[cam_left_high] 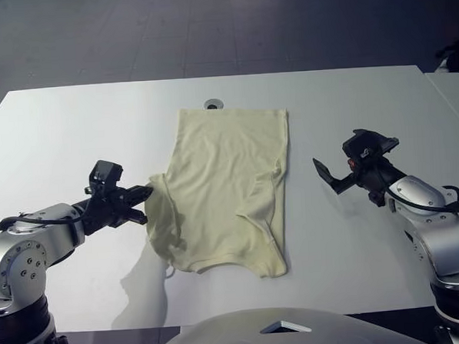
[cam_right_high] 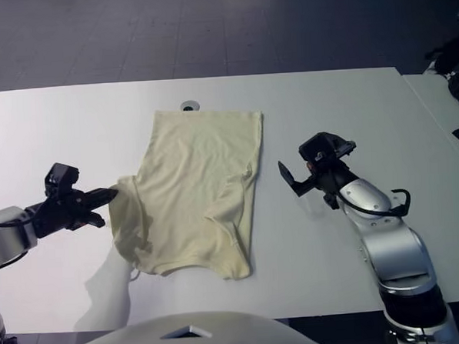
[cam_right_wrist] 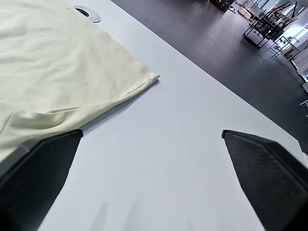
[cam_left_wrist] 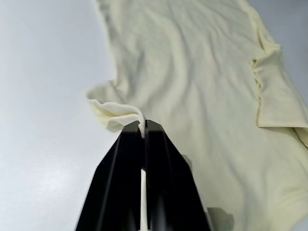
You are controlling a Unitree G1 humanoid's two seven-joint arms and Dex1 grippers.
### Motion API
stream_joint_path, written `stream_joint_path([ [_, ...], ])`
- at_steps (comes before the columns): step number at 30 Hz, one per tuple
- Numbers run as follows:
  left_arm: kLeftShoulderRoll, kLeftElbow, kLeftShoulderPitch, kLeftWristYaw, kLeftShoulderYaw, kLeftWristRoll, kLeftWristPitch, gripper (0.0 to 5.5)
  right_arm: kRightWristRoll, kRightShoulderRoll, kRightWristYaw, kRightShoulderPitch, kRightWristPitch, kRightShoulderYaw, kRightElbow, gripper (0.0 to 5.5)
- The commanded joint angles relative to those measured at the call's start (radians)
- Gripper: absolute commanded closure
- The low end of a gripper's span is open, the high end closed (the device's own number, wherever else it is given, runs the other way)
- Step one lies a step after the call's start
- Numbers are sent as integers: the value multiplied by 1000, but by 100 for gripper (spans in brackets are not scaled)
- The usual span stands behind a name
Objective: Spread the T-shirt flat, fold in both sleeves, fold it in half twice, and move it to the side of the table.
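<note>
While my left gripper [cam_left_high: 144, 195] hung low over the white table [cam_left_high: 65, 127], its two fingers [cam_left_wrist: 159, 159] were clamped together on a fold of the pale yellow T-shirt [cam_left_high: 225, 164]. They had it at the outer edge of the left sleeve [cam_left_high: 159, 218]. That edge was raised off the table and threw a shadow below it, so I could not see its underside. From my wrist, only a thin sliver of cloth showed in the slit between the fingers, and how much was pinched there was hidden.

The T-shirt lay in the middle of the table with its straight hem at the far side, just short of a round fitting [cam_left_high: 212, 104] set in the tabletop. The right sleeve [cam_left_high: 268, 201] lay folded in over the body. The near edge was rumpled, and I could not make out the neck.

My right gripper [cam_left_high: 350, 154] was to the right of the T-shirt, apart from it, its fingers [cam_right_wrist: 38, 178] spread wide with nothing between them. The lower one did not touch the table.

The table was plain and matte. A second table [cam_left_high: 452, 91] was cut off at the right edge, with a dark thing [cam_left_high: 456, 56] beyond it that I could not identify. Past the far side was a dark tiled floor [cam_left_high: 206, 27], and racks [cam_right_wrist: 269, 21] stood farther off.
</note>
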Motion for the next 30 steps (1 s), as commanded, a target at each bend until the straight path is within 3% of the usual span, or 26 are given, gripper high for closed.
stream_joint_path([
  [1,-46,-54,-48,27,-38,-33,58,546,-11,12,-1,-1,4,6,-3,10],
  [17,-323,-77,-67,213,-254,41,51,546,-26,15,37,-79,-26,56,62,10],
  [18,-345,-81,-68,223,-253,38,57,527,-25,16,42,-88,-30,63,70,10],
  [22,-432,-93,-101,243,-202,12,84,463,-22,10,67,-98,-48,84,76,10],
  [26,-520,-100,-194,224,-50,-84,133,407,-23,-34,136,-94,-113,110,62,10],
  [28,-475,-106,-252,177,38,-165,134,367,-36,-81,190,-93,-178,115,61,10],
  [30,-292,-136,-237,81,49,-156,62,338,-45,-148,258,-69,-263,98,60,10],
])
